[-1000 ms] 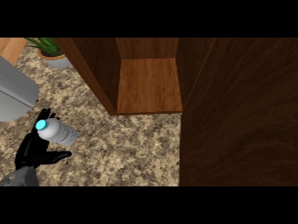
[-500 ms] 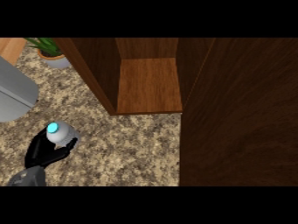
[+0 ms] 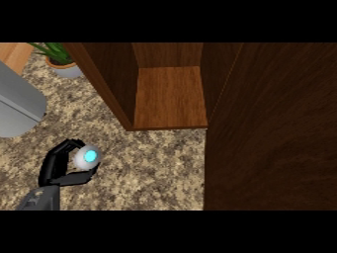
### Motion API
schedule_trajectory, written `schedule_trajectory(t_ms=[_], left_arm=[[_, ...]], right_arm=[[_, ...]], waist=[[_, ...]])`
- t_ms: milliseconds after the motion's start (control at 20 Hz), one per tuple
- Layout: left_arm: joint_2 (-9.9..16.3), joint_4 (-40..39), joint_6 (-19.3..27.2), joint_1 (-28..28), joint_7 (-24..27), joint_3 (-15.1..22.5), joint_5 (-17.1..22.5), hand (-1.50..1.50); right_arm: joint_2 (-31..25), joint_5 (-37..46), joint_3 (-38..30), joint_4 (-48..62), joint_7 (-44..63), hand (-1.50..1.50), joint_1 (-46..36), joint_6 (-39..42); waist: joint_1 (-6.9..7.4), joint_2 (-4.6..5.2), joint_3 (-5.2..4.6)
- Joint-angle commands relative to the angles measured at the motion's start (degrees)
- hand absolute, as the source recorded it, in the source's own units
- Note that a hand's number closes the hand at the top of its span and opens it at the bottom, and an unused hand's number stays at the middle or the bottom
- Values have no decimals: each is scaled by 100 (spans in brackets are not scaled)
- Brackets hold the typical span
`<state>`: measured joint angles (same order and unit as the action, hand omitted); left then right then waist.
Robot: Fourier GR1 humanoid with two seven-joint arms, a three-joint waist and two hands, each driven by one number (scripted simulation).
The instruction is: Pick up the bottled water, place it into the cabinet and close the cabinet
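Black left robot hand (image 3: 60, 165) is curling around the water bottle (image 3: 88, 157), holding it over the speckled desk (image 3: 149, 168), near the open wooden cabinet (image 3: 172, 96).

Cabinet (image 3: 171, 96) dark polished wood; counter (image 3: 149, 168) speckled granite

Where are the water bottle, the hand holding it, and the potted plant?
bottled water (image 3: 88, 157), head view, on its blue cap.
left hand (image 3: 55, 166), head view, on the black fingers curled round the bottle.
potted plant (image 3: 66, 70), head view, on its pot.
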<state>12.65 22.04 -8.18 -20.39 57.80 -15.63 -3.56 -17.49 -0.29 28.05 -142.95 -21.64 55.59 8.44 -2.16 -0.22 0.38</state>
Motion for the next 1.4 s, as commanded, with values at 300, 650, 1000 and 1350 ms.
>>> schedule_trajectory(t_ms=[300,650,1000,1350], left_arm=[[-1085,436,379,178,-31,526,-300,150],[-1245,920,365,258,-284,1329,345,150],[-1261,1910,1593,-265,-1518,2851,1798,150],[-1264,2752,2783,-673,-2733,3908,2552,150]], right_arm=[[-301,-51,-53,-885,311,-150,319,-200],[-459,176,157,-961,13,-150,626,-243],[-528,-158,-147,-572,-254,-150,371,-197],[-618,-481,-468,-663,-358,-150,504,-211]], waist=[[122,5,-40],[48,-43,-46],[35,-18,-41],[33,14,-41]])
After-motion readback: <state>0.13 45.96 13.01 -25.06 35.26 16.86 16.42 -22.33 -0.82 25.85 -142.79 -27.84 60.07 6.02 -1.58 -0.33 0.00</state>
